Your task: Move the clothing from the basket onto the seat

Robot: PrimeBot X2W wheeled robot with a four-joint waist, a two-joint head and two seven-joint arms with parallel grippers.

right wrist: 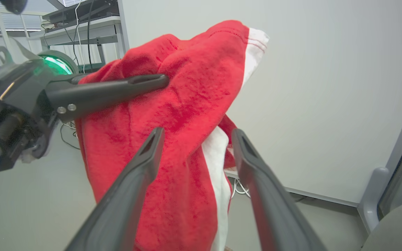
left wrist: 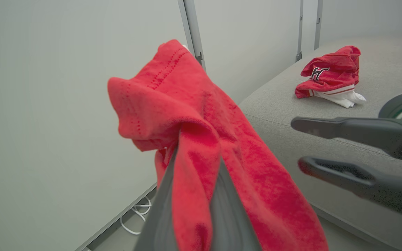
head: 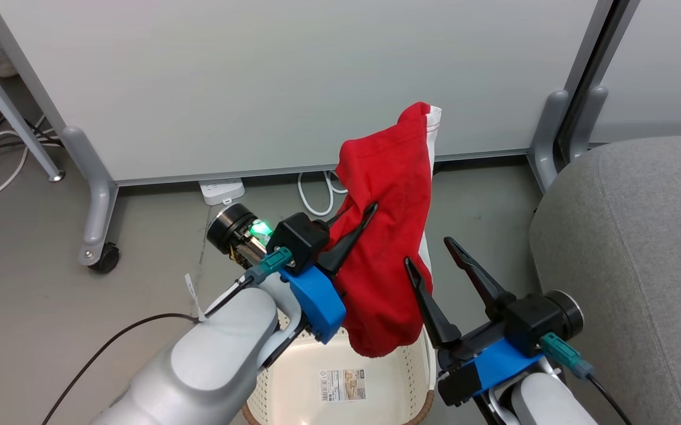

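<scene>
A red jersey (head: 384, 236) with white trim hangs in the air above the basket (head: 414, 360), draped over my left gripper (head: 352, 230), which is shut on its fabric. In the left wrist view the cloth (left wrist: 201, 146) runs between and over both grey fingers (left wrist: 157, 212). Just right of the hanging jersey my right gripper (head: 429, 252) stands open with nothing in it, its fingers (right wrist: 141, 164) close beside the cloth (right wrist: 187, 115). The basket shows a bare cream bottom with a label. A second red jersey (left wrist: 330, 75) lies crumpled on the grey seat (head: 629, 248).
A white partition panel (head: 293, 82) on grey legs with a caster (head: 104, 257) stands close behind. A power strip (head: 222, 190) and white cables (head: 316, 198) lie on the grey floor beneath it. The seat's rounded edge is right of the right arm.
</scene>
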